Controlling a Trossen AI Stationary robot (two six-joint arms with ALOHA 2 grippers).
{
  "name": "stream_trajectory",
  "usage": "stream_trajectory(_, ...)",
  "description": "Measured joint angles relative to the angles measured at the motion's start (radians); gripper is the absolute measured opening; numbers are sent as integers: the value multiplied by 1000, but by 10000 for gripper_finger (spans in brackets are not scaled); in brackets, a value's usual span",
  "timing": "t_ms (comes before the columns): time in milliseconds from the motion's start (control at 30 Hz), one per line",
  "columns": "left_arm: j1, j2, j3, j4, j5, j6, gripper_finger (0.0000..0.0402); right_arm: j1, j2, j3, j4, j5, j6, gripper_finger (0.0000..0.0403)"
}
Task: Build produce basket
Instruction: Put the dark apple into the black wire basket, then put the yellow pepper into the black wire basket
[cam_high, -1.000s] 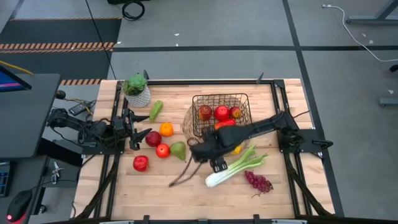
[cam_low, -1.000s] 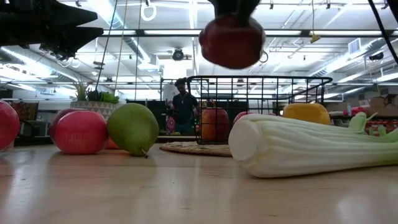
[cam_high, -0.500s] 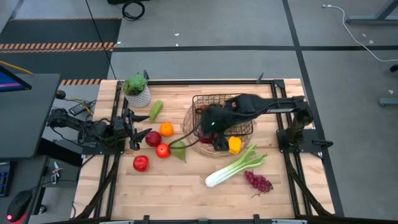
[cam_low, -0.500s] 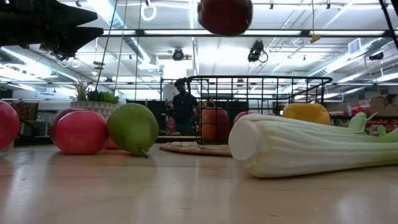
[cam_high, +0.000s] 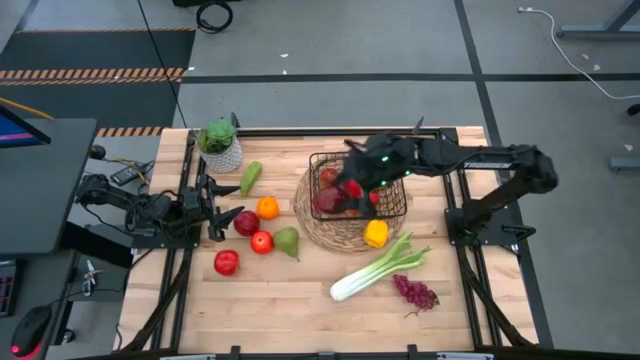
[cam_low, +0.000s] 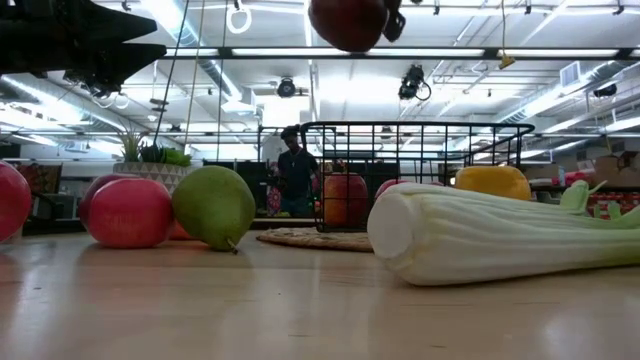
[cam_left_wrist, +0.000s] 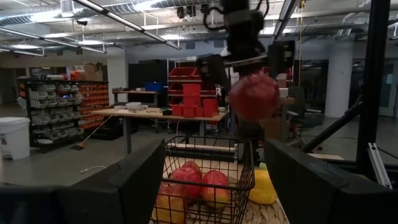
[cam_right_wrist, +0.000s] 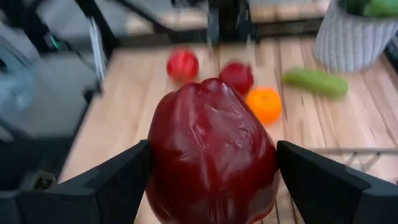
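Note:
My right gripper (cam_high: 338, 195) is shut on a dark red apple (cam_high: 327, 200) and hovers over the black wire basket (cam_high: 392, 158). The low view shows that apple (cam_low: 347, 20) high above the basket (cam_low: 420, 128). Red apples (cam_left_wrist: 186, 180) lie inside the basket. On the table rest three red apples (cam_high: 246, 222), an orange (cam_high: 267, 207), a green pear (cam_high: 287, 241), a yellow pepper (cam_high: 376, 233), celery (cam_high: 375, 268) and grapes (cam_high: 415, 292). My left gripper (cam_high: 222, 208) waits open at the table's left edge. My right gripper pinches the red apple between its two fingers (cam_right_wrist: 115, 186), one on each side of its body (cam_right_wrist: 163, 155). The fingers come from above, slanting toward the table's left. The apple (cam_left_wrist: 254, 96) hangs below the gripper, lifted clear above the basket.
The basket stands on a round woven mat (cam_high: 335, 230). A potted plant (cam_high: 220, 145) and a long green vegetable (cam_high: 250, 177) sit at the far left. Bare wood lies along the near edge (cam_high: 280, 310). A person (cam_low: 293, 170) stands in the room behind.
My right gripper, shut on the red apple, has swung from the table's middle near the celery toward the far edge and up, ending over the basket. The apple has risen with it.

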Motion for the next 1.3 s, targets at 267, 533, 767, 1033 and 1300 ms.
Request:
stream_trajectory(267,0,0,0,0,0,0,282,-121,-155,-403,710,-170,135,348)
stream_trajectory(533,0,0,0,0,0,0,282,-169,-160,-672,1396,61,375,348)
stream_trajectory(767,0,0,0,0,0,0,282,-181,-162,-745,1351,302,385,349)
stream_trajectory(1033,0,0,0,0,0,0,282,-155,-160,-612,910,265,288,349)
stream_trajectory(1300,0,0,0,0,0,0,282,-124,-80,-413,207,283,228,349)
